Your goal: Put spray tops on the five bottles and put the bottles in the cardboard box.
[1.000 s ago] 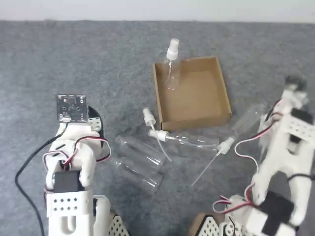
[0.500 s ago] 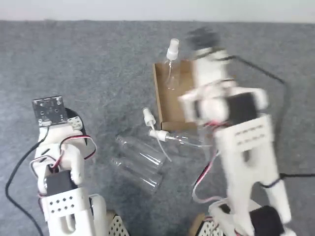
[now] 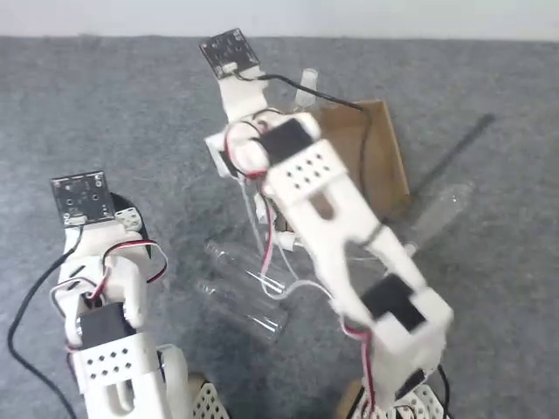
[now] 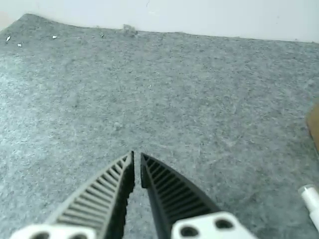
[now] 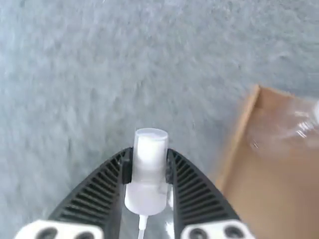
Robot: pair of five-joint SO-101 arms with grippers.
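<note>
Right hand [image 5: 148, 153] grips a spray top [image 5: 147, 172] beside the box [image 3: 390, 153], where one capped bottle [image 3: 306, 85] leans. Uncapped bottles [image 3: 249, 269] lie on the carpet [image 3: 131, 105], so most remains. Left hand [image 4: 137, 163] is closed, empty.

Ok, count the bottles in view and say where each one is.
4. Two uncapped bottles lie side by side on the carpet, a third lies right of the cardboard box, a fourth leans inside it. The right arm may hide another.
</note>
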